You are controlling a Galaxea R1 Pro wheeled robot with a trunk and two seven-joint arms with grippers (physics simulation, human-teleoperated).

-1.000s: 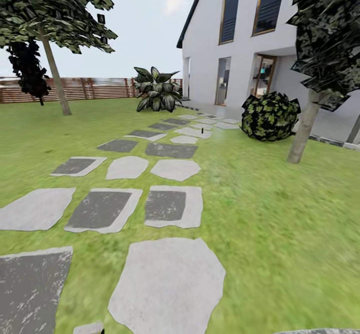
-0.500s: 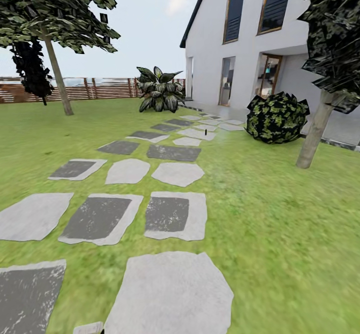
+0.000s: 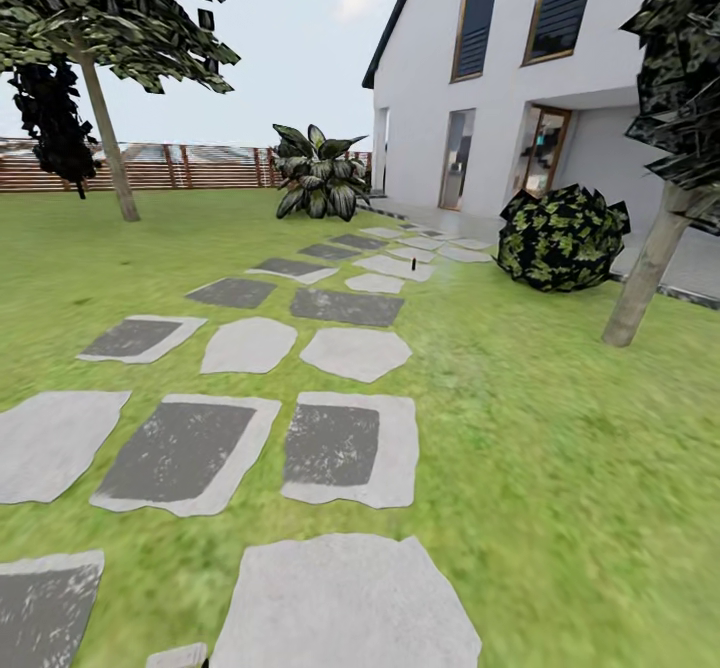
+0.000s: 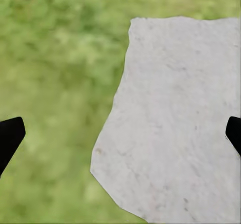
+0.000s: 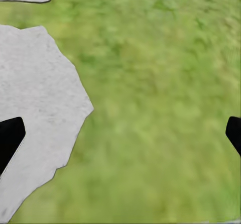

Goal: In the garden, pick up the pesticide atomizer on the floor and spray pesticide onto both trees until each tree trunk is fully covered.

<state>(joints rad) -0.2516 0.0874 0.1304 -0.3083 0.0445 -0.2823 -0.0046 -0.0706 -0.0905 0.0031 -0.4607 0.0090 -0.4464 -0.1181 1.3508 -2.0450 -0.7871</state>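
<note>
Two trees stand in the garden in the head view. One slim grey-tan tree trunk rises far left by the fence; the other tree trunk leans at the right edge under dark leaves. A tiny dark upright object stands far along the stone path, too small to tell whether it is the pesticide atomizer. My left gripper is open over a pale stone and grass, its black fingertips wide apart. Over the floor's grass my right gripper is open too, and both hold nothing.
Grey stepping stones run ahead across the lawn to a white house. A round dark bush sits near the right trunk, and a broad-leaved plant stands by the brown slat fence.
The whole head picture has shifted: the stones slide down and closer and the right trunk drifts right, so the camera has moved forward. No object has moved by itself.
</note>
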